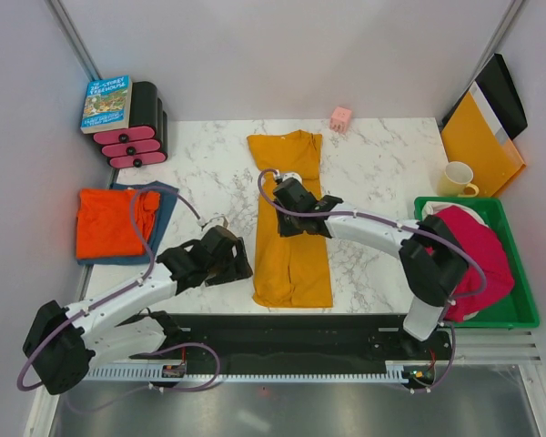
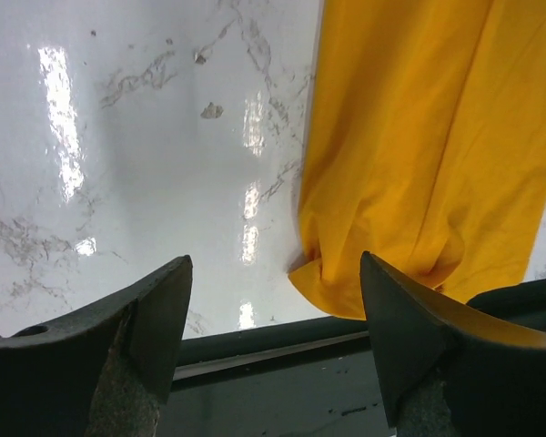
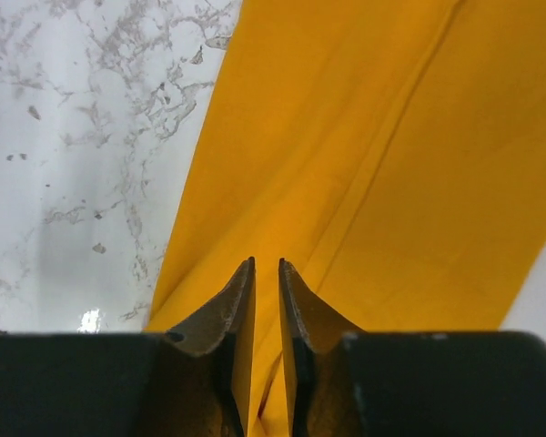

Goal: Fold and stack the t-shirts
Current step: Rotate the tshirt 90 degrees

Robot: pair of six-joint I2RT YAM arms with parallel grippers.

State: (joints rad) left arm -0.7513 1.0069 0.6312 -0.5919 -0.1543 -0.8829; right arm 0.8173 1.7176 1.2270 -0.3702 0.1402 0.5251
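Observation:
The mustard-yellow t-shirt (image 1: 296, 264) lies in a long narrow strip down the middle of the marble table. My right gripper (image 1: 285, 218) hovers over the strip at mid-length. In the right wrist view its jaws (image 3: 266, 264) are nearly closed above the yellow cloth (image 3: 373, 164). My left gripper (image 1: 243, 262) is open and empty by the strip's near-left corner; that corner (image 2: 346, 282) lies between its fingers. The red-orange t-shirt (image 1: 107, 223) lies folded on the dusty blue t-shirt (image 1: 166, 214) at the left. The magenta-pink t-shirt (image 1: 478, 250) is heaped in the green bin (image 1: 520, 314).
A book (image 1: 106, 103) rests on a pink and black stack (image 1: 138, 137) at the back left. A small pink object (image 1: 341, 118) sits at the back. A yellow mug (image 1: 457, 179) and a yellow-orange envelope folder (image 1: 478, 146) stand at the back right. The table's dark front rail (image 2: 255, 341) lies just below the left gripper.

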